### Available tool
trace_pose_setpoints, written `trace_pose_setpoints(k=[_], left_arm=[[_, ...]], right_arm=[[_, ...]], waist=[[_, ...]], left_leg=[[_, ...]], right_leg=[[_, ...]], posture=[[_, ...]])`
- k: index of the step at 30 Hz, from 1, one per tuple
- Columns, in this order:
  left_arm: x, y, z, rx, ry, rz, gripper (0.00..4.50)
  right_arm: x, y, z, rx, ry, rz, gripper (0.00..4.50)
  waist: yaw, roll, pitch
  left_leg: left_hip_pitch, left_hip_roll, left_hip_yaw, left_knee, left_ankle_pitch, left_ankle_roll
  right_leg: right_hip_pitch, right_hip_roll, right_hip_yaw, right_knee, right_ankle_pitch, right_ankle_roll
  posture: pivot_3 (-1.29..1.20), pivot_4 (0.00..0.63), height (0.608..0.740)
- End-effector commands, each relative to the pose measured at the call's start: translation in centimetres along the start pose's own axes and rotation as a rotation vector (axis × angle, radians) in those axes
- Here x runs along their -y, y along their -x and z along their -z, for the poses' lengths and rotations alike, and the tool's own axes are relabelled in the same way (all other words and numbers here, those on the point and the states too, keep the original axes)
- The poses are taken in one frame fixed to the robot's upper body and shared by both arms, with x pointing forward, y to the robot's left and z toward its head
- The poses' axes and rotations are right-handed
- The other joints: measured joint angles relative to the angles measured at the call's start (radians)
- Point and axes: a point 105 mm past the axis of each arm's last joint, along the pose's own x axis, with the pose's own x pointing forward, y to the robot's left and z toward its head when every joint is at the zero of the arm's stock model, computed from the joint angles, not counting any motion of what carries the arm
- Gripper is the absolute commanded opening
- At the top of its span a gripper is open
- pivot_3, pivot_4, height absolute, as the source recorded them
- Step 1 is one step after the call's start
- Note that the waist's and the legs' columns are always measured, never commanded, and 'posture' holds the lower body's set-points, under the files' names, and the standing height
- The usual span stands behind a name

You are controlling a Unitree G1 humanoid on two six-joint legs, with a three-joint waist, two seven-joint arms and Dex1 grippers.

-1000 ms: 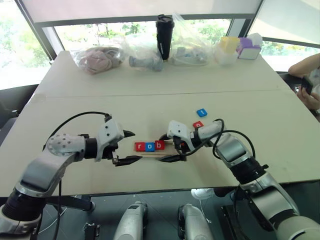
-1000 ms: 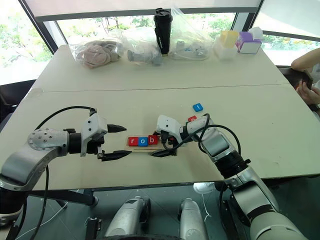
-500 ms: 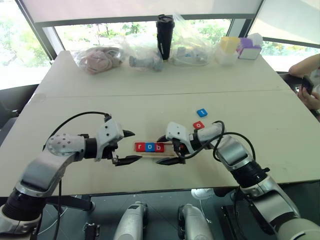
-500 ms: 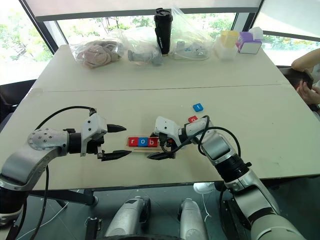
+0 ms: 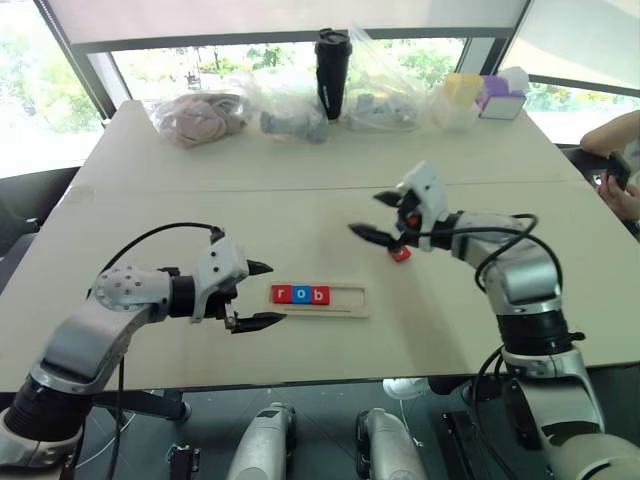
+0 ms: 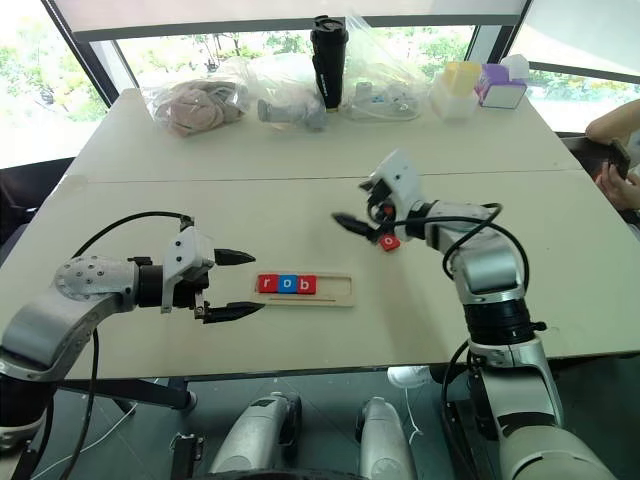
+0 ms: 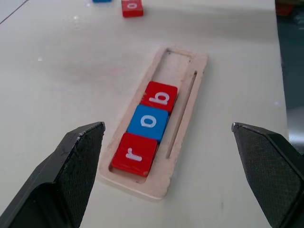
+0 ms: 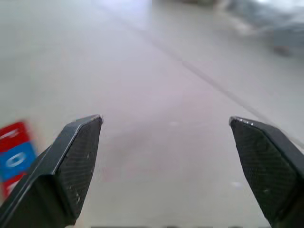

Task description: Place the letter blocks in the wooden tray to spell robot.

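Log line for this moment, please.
wooden tray: r, o, b seated, two slots bare | red o tile: on table | right gripper: open above it | left gripper: open beside tray

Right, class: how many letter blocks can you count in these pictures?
5. Three sit in the wooden tray: red r, blue o, red b. A loose red block lies on the table beyond it; a blue block lies beside that, mostly cut off.

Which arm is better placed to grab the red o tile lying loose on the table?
Right. The open right gripper hangs just above the red o tile. The open left gripper sits by the r end of the pale wooden tray.
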Motion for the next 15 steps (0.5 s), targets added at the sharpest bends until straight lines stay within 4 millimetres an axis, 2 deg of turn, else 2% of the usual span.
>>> trace_pose_setpoints(k=[1, 4, 8, 11, 15], left_arm=[[-0.4, 0.5, -2.7, 0.099, -0.014, -0.011, 4.5], [-0.5, 0.5, -3.1, 0.103, -0.015, -0.001, 4.5], [-0.8, 0.1, -2.8, 0.096, -0.014, 0.005, 4.5], [-0.9, -0.3, -2.5, 0.088, -0.015, 0.015, 4.5], [-1.3, -0.5, -2.3, 0.085, -0.016, 0.012, 4.5]], right_arm=[[-0.1, 1.9, 0.7, -0.02, -0.071, 0.075, 4.42], [0.6, 2.8, 2.0, -0.09, -0.111, 0.196, 4.42], [1.1, 2.7, 4.2, -0.189, -0.177, 0.286, 4.42], [1.3, 1.8, 5.6, -0.231, -0.203, 0.323, 4.42], [0.3, 0.2, 6.3, -0.249, -0.21, 0.278, 4.42]], waist=[[-0.001, 0.0, 0.0], [-0.01, 0.001, 0.0], [-0.012, 0.001, 0.0], [-0.01, 0.001, 0.0], [-0.01, 0.001, 0.0]], left_leg=[[0.0, 0.0, 0.0, 0.0, 0.0, 0.0], [0.0, 0.0, 0.001, 0.0, 0.001, 0.002], [0.001, 0.0, 0.001, 0.001, 0.001, 0.002], [0.001, 0.0, 0.001, 0.001, 0.001, 0.002], [0.0, 0.0, 0.001, 0.001, 0.001, 0.002]], right_leg=[[0.0, 0.0, 0.0, 0.0, 0.0, 0.0], [0.0, 0.0, 0.0, 0.0, 0.0, 0.0], [0.0, 0.0, 0.001, 0.001, 0.0, 0.0], [0.0, 0.0, 0.0, 0.001, 0.0, 0.0], [0.0, 0.0, 0.0, 0.0, 0.0, 0.0]], posture=[[0.0, 0.15, 0.74], [0.0, 0.15, 0.74], [0.0, 0.15, 0.74], [0.0, 0.15, 0.74], [0.0, 0.15, 0.74]])
